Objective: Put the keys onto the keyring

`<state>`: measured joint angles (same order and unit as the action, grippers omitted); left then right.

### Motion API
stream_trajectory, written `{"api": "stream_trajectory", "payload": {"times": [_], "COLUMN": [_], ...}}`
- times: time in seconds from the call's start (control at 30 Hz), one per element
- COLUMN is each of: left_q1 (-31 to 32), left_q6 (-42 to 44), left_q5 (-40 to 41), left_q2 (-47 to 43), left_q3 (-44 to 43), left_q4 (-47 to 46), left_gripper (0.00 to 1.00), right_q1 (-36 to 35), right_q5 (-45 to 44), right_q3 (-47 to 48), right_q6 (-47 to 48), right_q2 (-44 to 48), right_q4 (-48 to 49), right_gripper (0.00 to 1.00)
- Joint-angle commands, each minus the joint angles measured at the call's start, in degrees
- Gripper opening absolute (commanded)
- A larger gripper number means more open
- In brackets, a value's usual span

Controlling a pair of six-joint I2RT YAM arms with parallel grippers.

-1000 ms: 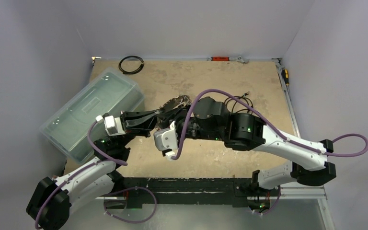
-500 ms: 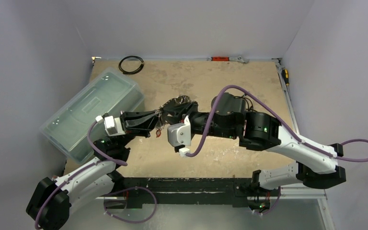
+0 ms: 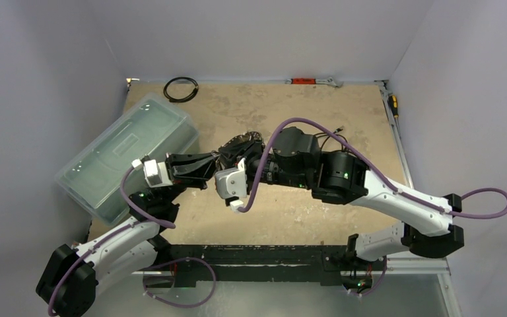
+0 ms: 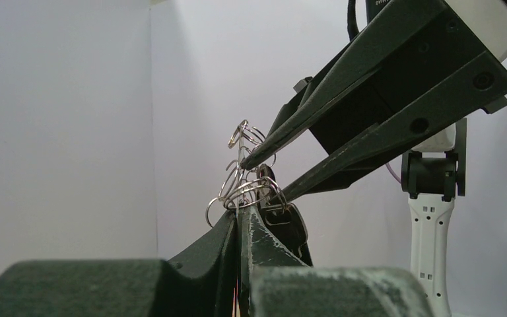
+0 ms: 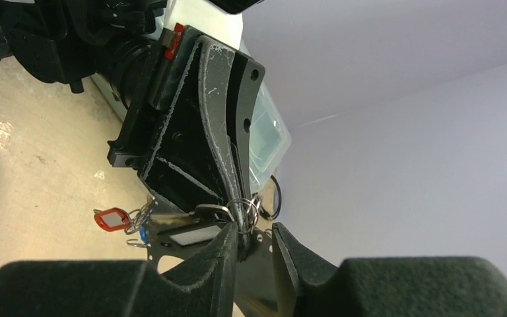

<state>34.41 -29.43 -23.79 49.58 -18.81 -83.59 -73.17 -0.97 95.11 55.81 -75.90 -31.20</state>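
a moment ago the right hand had backed off to the side, away from the left hand. now it has come in close again, so the two hands meet tip to tip above the surface. the left hand has not moved. it is clenched on the keyring, a bunch of thin silver loops that sticks out just past its tips. the keys hang from those loops. a dark one sits right beside the left hand's tips, and more dangle under that hand, with a red tag and a blue tag that we can make out. the right hand is released, with its two fingers a little apart. one tip touches a loop at the top of the bunch and the other tip is just under the loops. it grips nothing. we think the right hand is going in for another try, to catch one loop or one key and work it along the ring. we cannot tell which keys are truly on the ring and which are only tangled with it, so the job does not look done.
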Motion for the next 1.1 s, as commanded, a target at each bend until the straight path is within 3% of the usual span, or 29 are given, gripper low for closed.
{"api": "stream_trajectory", "payload": {"times": [0.0,0.47,0.87,1.0,1.07], "left_q1": [0.1,0.1,-0.1,-0.1,-0.1], "left_q6": [-1.2,-0.7,0.7,2.7,4.3], "left_q5": [0.5,1.3,3.8,5.2,6.7], "left_q2": [-0.9,-1.1,-1.8,-3.1,-4.4], "left_q3": [0.5,0.9,1.1,1.2,1.1], "left_q4": [-10.4,-10.3,-8.4,-4.9,-1.3], "left_gripper": [0.0,0.0,0.0,0.0,0.0], "right_q1": [0.1,0.1,0.1,0.1,0.2], "right_q5": [-2.6,-4.4,-3.2,-4.3,-11.5], "right_q3": [0.6,-3.1,-14.2,-23.4,-30.3], "right_q6": [1.4,0.3,-14.3,-20.8,-26.7], "right_q2": [-0.9,1.6,12.8,17.9,19.7], "right_q4": [2.0,7.3,15.7,24.2,33.8], "right_gripper": [0.3,0.38,0.38,0.35,0.35]}}
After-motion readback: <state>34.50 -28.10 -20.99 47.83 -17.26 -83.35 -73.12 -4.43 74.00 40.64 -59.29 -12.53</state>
